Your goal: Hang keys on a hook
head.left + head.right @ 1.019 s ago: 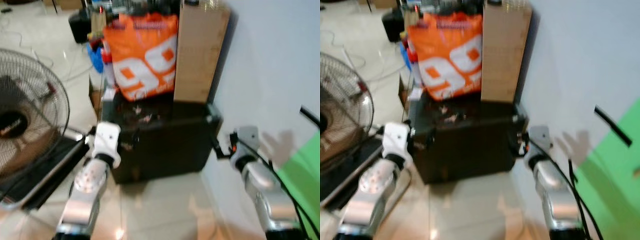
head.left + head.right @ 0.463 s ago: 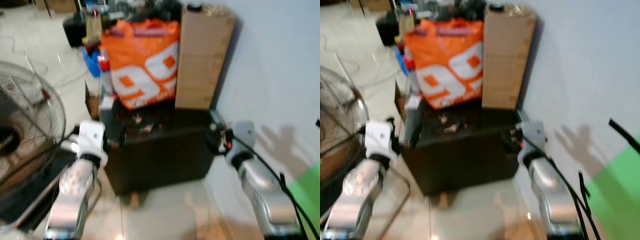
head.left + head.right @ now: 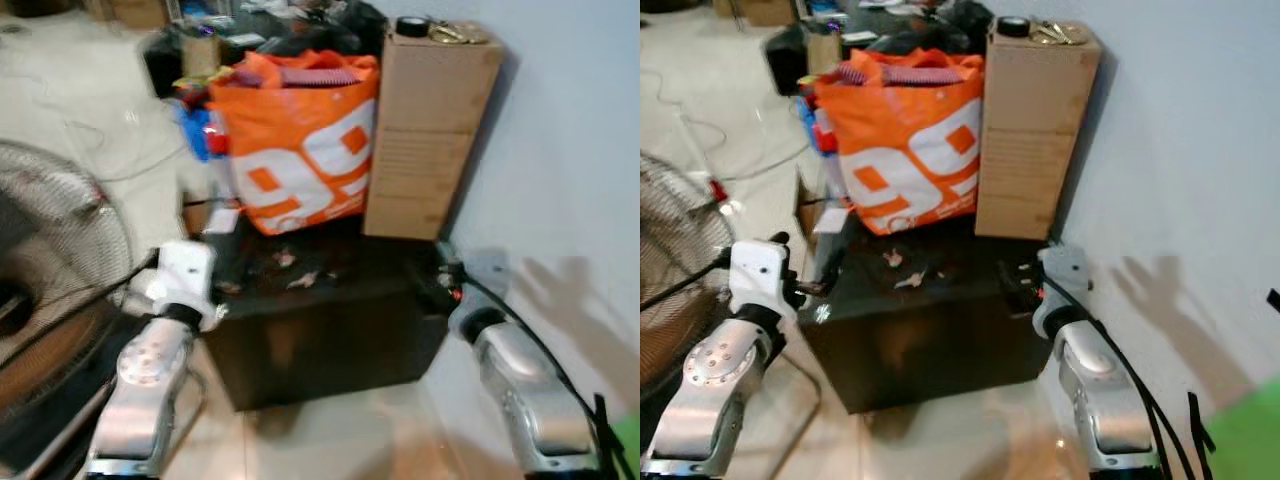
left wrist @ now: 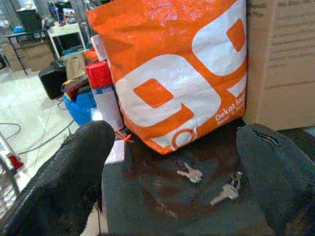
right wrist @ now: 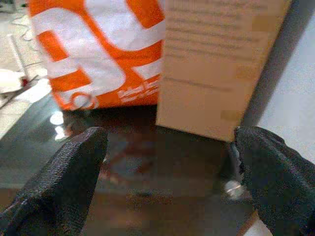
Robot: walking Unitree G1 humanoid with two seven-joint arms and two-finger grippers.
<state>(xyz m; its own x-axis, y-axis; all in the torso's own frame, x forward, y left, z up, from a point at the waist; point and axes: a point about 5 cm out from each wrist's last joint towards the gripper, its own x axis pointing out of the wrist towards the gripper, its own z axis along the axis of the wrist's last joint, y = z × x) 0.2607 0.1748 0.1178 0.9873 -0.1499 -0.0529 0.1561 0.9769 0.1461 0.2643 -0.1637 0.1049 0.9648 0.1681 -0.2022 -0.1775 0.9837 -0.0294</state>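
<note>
Two small sets of keys (image 4: 189, 173) (image 4: 225, 191) lie on the dark glossy top of a low black table (image 3: 930, 330), in front of an orange bag. From the head they are pale specks (image 3: 908, 279). My left gripper (image 4: 174, 147) is open at the table's left edge, its fingers (image 4: 74, 177) wide apart, with the keys ahead between them. At the table's right edge my right gripper (image 5: 170, 142) is also open, empty, and points over the tabletop toward the box.
An orange shopping bag (image 3: 905, 140) and a tall cardboard box (image 3: 1030, 130) stand at the back of the table. A red-capped spray can (image 4: 104, 93) stands left of the bag. A floor fan (image 3: 680, 270) is at my left, a pale wall (image 3: 1180, 150) at my right.
The whole picture has shifted and sharpened as the camera moved and rose. Both grippers stay at the table's two sides, and the keys have not moved.
</note>
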